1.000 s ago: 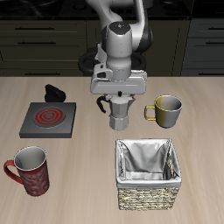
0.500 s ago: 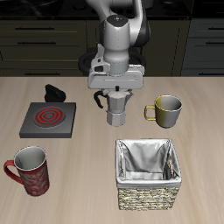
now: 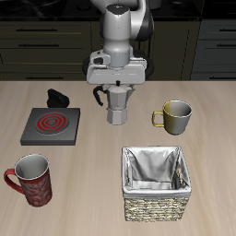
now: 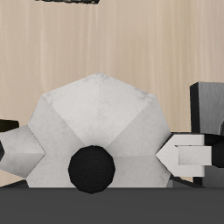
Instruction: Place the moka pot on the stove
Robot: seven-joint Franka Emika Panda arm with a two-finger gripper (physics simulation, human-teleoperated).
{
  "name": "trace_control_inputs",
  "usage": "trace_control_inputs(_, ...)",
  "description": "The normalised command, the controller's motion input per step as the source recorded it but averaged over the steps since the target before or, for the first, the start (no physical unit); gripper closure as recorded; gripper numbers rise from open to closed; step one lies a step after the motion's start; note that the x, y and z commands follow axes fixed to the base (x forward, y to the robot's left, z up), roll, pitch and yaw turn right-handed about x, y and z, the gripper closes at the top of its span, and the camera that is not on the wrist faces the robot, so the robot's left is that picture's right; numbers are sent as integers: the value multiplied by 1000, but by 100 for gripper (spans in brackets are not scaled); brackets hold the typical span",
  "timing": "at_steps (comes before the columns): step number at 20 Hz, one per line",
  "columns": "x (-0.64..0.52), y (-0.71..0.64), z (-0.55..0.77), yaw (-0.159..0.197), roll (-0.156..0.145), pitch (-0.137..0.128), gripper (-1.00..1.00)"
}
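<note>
The gripper is gripping the moka pot by its top, apparently lifting it just clear of the bench near the middle of the back edge. The carrying step is beginning: next the pot needs moving sideways over the stove, which is sitting well apart, toward one side edge. The wrist body is hiding the fingers, so the grip itself is hard to confirm.

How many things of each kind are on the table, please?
Mugs: 2, olive mug and red mug
Moka pot: 1
Stove: 1
Basket: 1
Small black object: 1
Total: 6
</note>
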Motion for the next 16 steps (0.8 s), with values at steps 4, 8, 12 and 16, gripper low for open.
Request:
trace_control_inputs(4, -132, -230, 402, -4, 0, -75, 100)
trace_control_inputs(8, -43, -215, 306, -9, -27, -54, 100)
trace_control_inputs(12, 13, -195, 202, 6, 5, -37, 100)
trace_control_inputs(16, 45, -172, 151, 11, 14, -14, 100)
